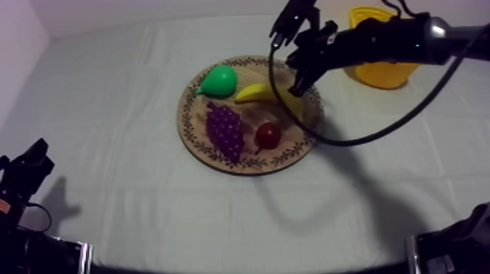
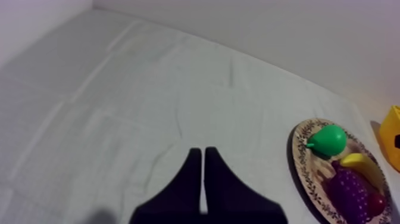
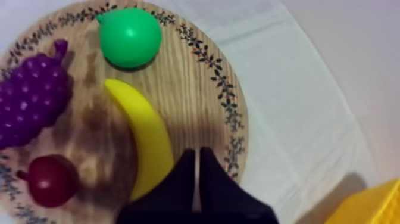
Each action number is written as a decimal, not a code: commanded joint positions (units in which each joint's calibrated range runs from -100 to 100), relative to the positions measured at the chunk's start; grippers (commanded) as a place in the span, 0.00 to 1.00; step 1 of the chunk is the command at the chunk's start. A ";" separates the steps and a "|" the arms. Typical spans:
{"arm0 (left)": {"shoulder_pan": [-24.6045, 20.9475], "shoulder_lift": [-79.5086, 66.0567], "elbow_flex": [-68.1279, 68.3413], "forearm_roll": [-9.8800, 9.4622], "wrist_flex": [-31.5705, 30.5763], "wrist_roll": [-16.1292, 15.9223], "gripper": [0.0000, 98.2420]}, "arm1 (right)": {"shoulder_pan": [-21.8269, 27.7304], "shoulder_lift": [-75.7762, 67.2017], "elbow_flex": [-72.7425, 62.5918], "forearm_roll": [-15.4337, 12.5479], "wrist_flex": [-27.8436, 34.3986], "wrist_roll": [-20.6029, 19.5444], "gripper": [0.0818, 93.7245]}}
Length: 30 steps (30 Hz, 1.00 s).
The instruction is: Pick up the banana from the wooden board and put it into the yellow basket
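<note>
- Left gripper point(image 2: 204, 179), at the table's near left edge: fingers together on nothing, over bare cloth and well clear of the work.
- Board point(image 1: 191, 135), mid-table: the small red fruit point(image 1: 267, 135) and the grapes point(image 1: 224, 130) take its near half.
- Banana point(image 1: 264, 93): on the board's far right part. It lies slantwise, one tip just beside the pear point(image 1: 219, 80) and the other toward the board's right rim. The red fruit sits near its near side, and the grapes are a little farther off.
- Right gripper point(image 3: 196, 179): over the banana's rim-side end, fingers pressed together with nothing between them.
- Step in hand, as I judge it, is the reach for the banana, with nothing grasped yet. The fingers must part before the gripper comes down. It would do well to shift toward the banana's middle and close across the narrow width, so the curved body cannot swing or slip out.
- One finger should go down on the bare wood toward the rim, the other on the inner side. There it should keep short of the red fruit so as not to nudge it.
- Basket point(image 1: 383, 73), at the table's far right corner: well apart from the board, with bare cloth between. The path looks open, and the lift need only clear the board's rim and then the basket's wall before release.
</note>
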 commanded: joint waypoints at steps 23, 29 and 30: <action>-0.01 -0.03 0.02 0.00 -0.01 0.01 0.00 | 6.48 -49.29 26.33 8.99 16.31 -11.03 0.00; -0.01 -0.03 0.02 0.00 -0.01 -0.02 0.00 | 7.90 -64.51 36.17 9.61 22.50 -11.26 0.00; -0.01 -0.03 0.02 0.00 -0.01 -0.01 0.00 | 8.25 -67.02 37.49 9.98 23.57 -11.89 0.00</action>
